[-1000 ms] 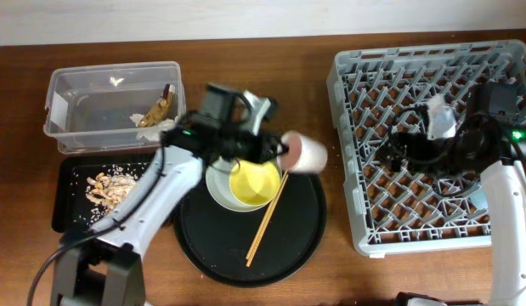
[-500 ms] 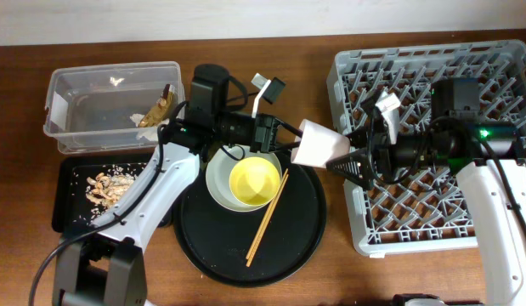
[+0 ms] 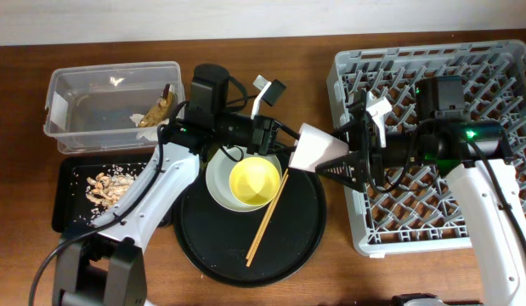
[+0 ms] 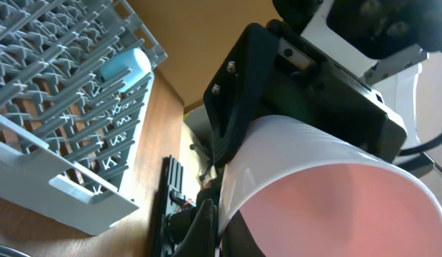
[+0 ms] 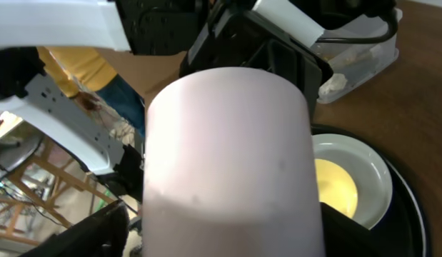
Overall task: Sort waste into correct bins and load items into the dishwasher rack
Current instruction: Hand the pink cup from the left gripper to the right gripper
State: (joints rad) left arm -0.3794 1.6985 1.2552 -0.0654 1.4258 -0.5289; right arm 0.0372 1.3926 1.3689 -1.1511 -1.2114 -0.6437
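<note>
My left gripper is shut on the rim of the pink cup and holds it sideways in the air between the round tray and the dishwasher rack. My right gripper is open, with a finger on each side of the cup's base. In the right wrist view the cup fills the space between the spread fingers. In the left wrist view the fingers pinch the cup's wall. The blue cup lies in the rack. The plate holds the yellow bowl; the chopsticks lean beside it.
The plate sits on a large round black tray. The clear tub at the back left holds the gold-brown wrapper. The shallow black tray holds food scraps. Both arms meet over the tray's right edge.
My left arm has raised the pink cup. My right gripper has come left out of the rack and now straddles the cup's base.
</note>
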